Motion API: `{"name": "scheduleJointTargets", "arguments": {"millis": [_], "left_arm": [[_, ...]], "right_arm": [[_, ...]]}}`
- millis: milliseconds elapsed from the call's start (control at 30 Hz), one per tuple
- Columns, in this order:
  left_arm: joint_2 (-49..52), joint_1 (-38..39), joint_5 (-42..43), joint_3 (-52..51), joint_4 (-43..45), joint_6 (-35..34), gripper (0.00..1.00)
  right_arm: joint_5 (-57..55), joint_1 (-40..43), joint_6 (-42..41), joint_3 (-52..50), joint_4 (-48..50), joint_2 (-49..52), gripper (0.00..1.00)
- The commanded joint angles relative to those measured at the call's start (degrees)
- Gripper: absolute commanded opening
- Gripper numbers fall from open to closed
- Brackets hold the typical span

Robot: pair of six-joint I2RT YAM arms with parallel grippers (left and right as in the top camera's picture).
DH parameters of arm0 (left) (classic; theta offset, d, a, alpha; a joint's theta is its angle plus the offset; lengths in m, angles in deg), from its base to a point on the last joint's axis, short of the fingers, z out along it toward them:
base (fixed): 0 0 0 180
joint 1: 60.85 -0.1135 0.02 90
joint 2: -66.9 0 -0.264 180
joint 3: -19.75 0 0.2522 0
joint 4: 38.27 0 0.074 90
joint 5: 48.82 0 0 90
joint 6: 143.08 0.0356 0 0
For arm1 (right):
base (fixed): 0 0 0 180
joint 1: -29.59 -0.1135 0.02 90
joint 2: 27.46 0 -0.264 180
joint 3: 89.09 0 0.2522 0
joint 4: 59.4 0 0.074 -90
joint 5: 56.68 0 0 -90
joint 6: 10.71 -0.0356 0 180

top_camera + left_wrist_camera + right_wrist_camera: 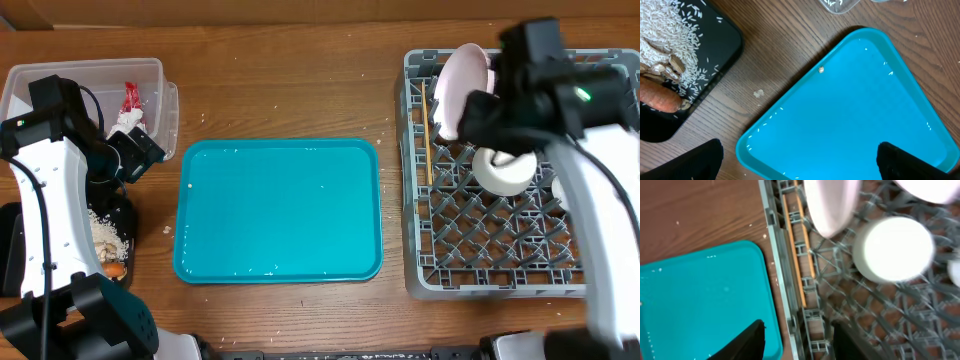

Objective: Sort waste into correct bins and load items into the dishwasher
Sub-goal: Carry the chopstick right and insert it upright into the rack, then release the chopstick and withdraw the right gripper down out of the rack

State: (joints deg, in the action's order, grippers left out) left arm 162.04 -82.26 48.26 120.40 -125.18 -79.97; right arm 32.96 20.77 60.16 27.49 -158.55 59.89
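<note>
Jaws wide on the left gripper (800,167), half apart on the right gripper (797,342), both empty; the right arm (605,160) hides the right side of the dish rack (500,290).

On the tabletop (300,90), one teal tray (280,210), one grey rack (500,283), one clear tub (100,65) and one black tray (727,45) are counted. One red wrapper (130,97) and one silvery-white wrapper (127,118) are seen. At least three white dishes are counted in the rack: a plate (463,85), a cup (503,172) and a partly hidden dish (560,192).

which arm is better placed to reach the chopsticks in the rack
Right: right gripper hangs over the rack by the chopsticks; left gripper is across the teal tray, near the black tray.
</note>
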Motion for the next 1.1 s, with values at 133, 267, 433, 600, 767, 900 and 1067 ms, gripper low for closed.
{"name": "scheduleJointTargets", "arguments": {"millis": [133, 267, 433, 600, 767, 900, 1067], "left_arm": [[0.22, 0.07, 0.2, 0.5, -0.09, -0.59, 1.0], [0.22, 0.07, 0.2, 0.5, -0.09, -0.57, 1.0], [0.22, 0.07, 0.2, 0.5, -0.09, -0.57, 1.0], [0.22, 0.07, 0.2, 0.5, -0.09, -0.57, 1.0], [0.22, 0.07, 0.2, 0.5, -0.09, -0.57, 1.0], [0.22, 0.07, 0.2, 0.5, -0.09, -0.57, 1.0], [0.22, 0.07, 0.2, 0.5, -0.09, -0.57, 1.0]], "right_arm": [[-3.56, -0.17, -3.37, -19.63, 5.44, -14.34, 0.47], [-1.14, -0.17, -3.45, -36.04, 17.94, -23.37, 0.47], [9.44, -0.15, -3.69, -49.03, 32.37, -30.05, 0.47], [11.17, -0.15, -3.67, -52.85, 39.47, -29.7, 1.0], [11.19, -0.15, -3.67, -52.85, 39.5, -27.28, 1.0], [11.17, -0.15, -3.65, -52.85, 39.04, -25.68, 1.0], [11.15, -0.15, -3.63, -52.85, 38.8, -24.24, 1.0]]}}
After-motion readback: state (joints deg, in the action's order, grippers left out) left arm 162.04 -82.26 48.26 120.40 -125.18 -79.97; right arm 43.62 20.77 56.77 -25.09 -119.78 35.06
